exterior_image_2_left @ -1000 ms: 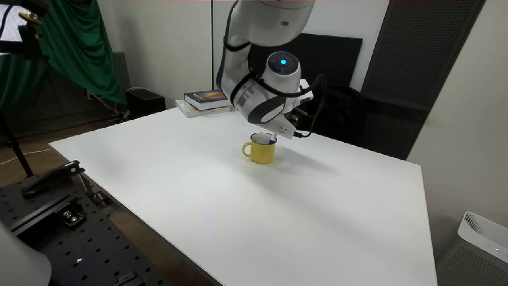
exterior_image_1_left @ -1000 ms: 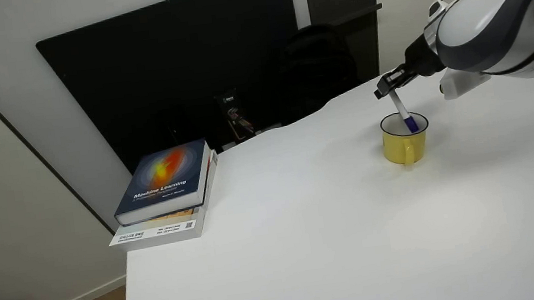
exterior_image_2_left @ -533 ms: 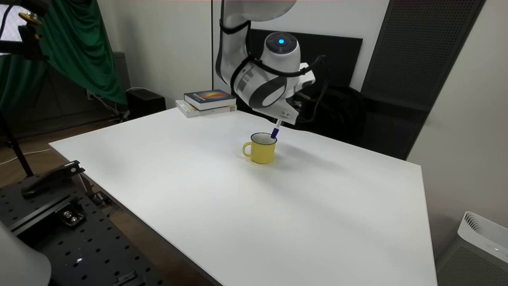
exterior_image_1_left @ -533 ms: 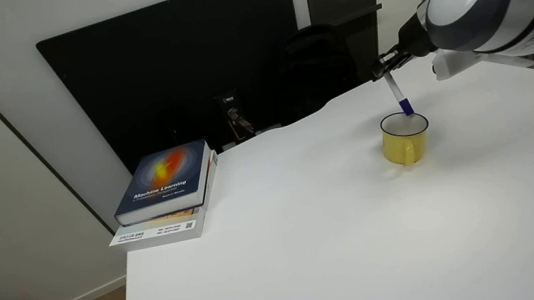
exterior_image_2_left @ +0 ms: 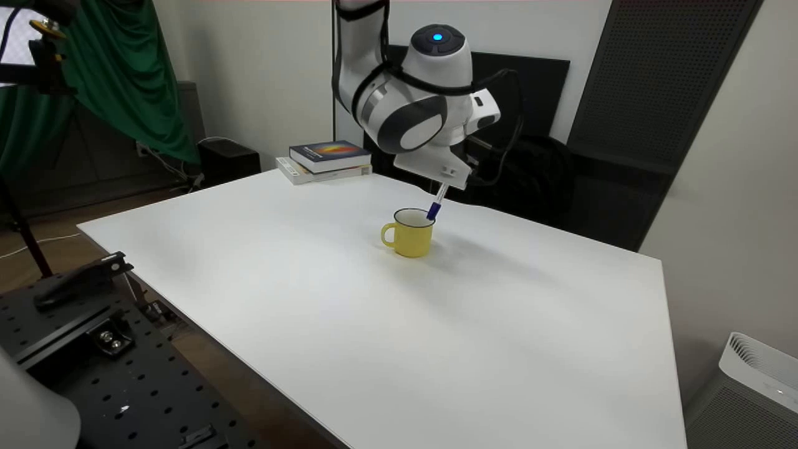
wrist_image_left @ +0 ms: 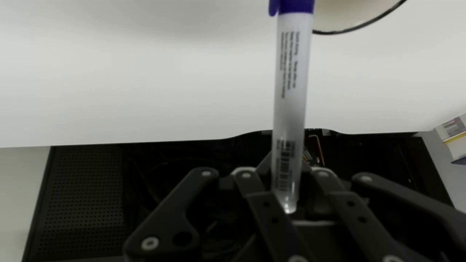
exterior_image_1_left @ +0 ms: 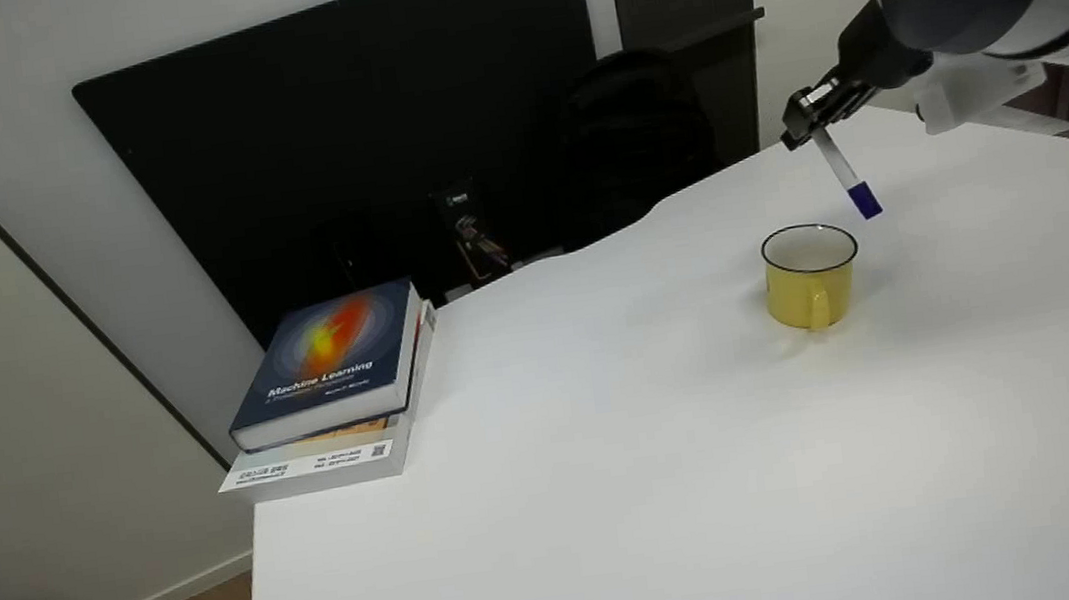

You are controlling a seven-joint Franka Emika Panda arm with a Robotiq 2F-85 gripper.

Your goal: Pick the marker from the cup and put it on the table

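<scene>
The yellow cup (exterior_image_1_left: 796,298) with a dark rim line stands upright on the white table (exterior_image_1_left: 592,454); it shows in both exterior views (exterior_image_2_left: 411,243). My gripper (exterior_image_1_left: 798,123) is shut on the plain end of the white marker (exterior_image_1_left: 837,159), above and behind the cup. The marker's blue-purple cap points down and hangs clear of the cup. In an exterior view the cap (exterior_image_2_left: 433,212) overlaps the cup's far rim, and the arm hides the gripper. In the wrist view the marker (wrist_image_left: 292,94) runs up from between the fingers, with part of the cup (wrist_image_left: 349,16) beside its cap.
Two stacked books (exterior_image_1_left: 322,375) lie at a table corner. Behind the table's back edge are a black panel (exterior_image_1_left: 372,107) and a dark backpack (exterior_image_1_left: 636,127). A black perforated plate (exterior_image_2_left: 143,386) and a white appliance (exterior_image_2_left: 754,386) stand beside the table.
The marker has come up out of the cup in my shut gripper. The arm has risen and, in an exterior view, then moved right, away from over the cup. The cup has not moved.
</scene>
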